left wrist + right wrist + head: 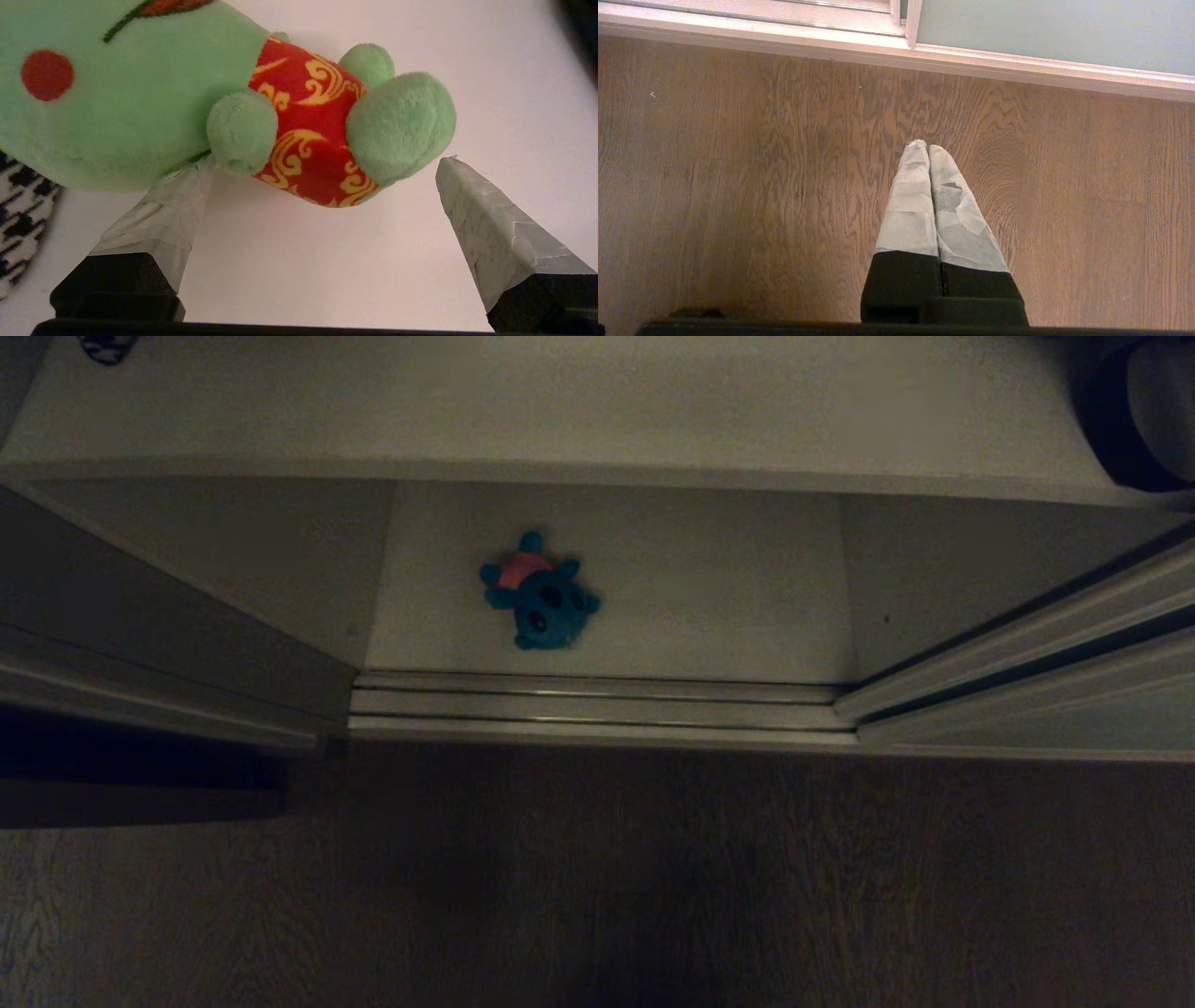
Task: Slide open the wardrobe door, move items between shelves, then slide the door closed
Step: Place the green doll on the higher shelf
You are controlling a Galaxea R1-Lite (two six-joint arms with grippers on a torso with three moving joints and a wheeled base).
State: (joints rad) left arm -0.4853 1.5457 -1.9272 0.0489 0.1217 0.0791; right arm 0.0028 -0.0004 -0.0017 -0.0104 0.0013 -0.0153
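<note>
A green plush toy with a red spot and a red-and-gold garment lies on a white shelf. My left gripper is open wide right in front of it. One taped finger reaches under the toy's head and arm, and the other finger stands just clear of its foot. A blue plush toy with a pink-orange patch lies on the lower shelf. The sliding wardrobe door is slid aside to the right. My right gripper hangs shut above the wooden floor.
A houndstooth cushion lies beside the green toy. A black bag sits at the right end of the upper shelf. The door tracks run along the wardrobe's front edge.
</note>
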